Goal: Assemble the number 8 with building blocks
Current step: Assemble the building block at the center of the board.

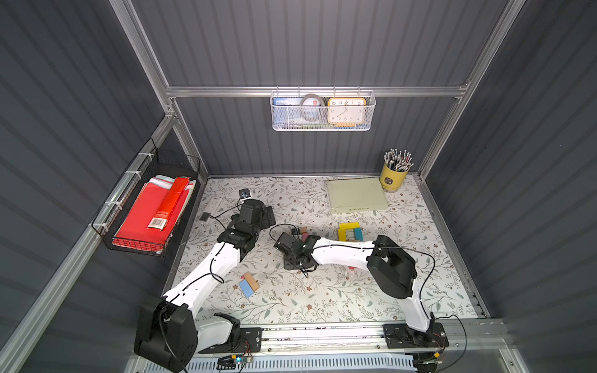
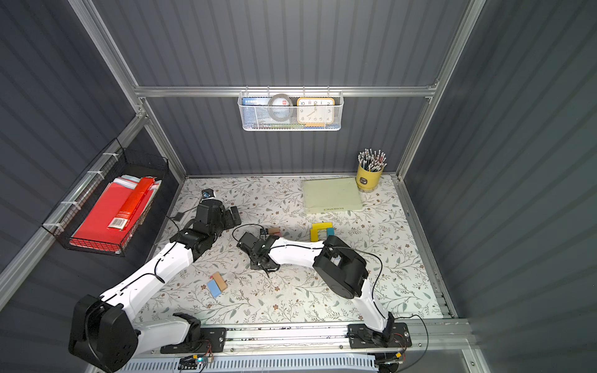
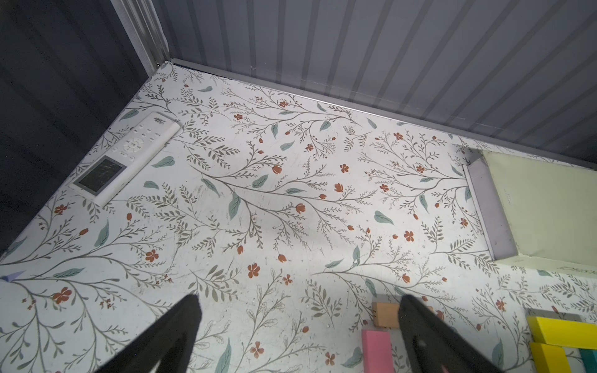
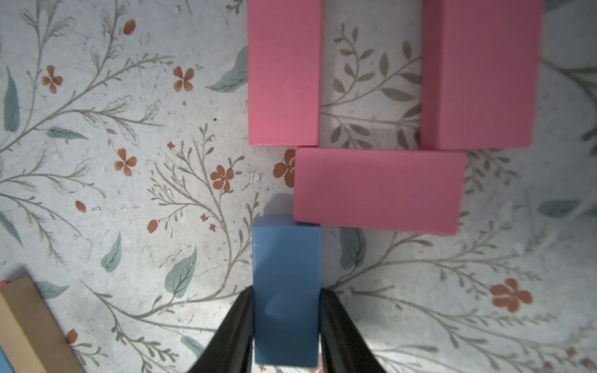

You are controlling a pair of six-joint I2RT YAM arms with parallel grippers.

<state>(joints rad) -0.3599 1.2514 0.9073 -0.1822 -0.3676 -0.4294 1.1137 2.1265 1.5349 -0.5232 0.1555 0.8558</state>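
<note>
- The blue block (image 4: 287, 252) is near the middle of the table (image 1: 323, 290). I cannot tell if it lies flat on the table or hangs just above it.
- The right gripper (image 4: 287, 290) holds the blue block. Its fingers (image 4: 235, 323) are close together and press on the two long sides.
- The far end of the blue block touches a corner of the pink blocks (image 4: 378, 190). Two of them lie side by side with a gap, and the third lies across their ends, like a letter U.
- I think the step is putting the blue block down to start the second ring of the 8. The first ring looks closed, but a lot is left to do.
- Next, the fingers need to let go softly and lift straight up, so nothing gets dragged or bumped. Then another block is needed.
- The left gripper (image 3: 298, 300) is wide open and empty — it hangs over bare table, off to the side.
- More blocks wait close by. A second blue block (image 1: 246, 288) touches a tan block (image 1: 253, 280), and a yellow square (image 1: 348, 225) of blocks sits near the right arm.
- The table is flat, with a leaf and flower print. It looks smooth, so blocks may slide if pushed.
- A remote (image 3: 126, 158), a pale pad (image 1: 355, 195) and a cup (image 1: 392, 179) of pencils sit at the back.
- The walls (image 1: 307, 48) are grey with ribs. A white basket (image 1: 323, 126) with a clock hangs there — and a black basket (image 1: 139, 245) holds red folders.
</note>
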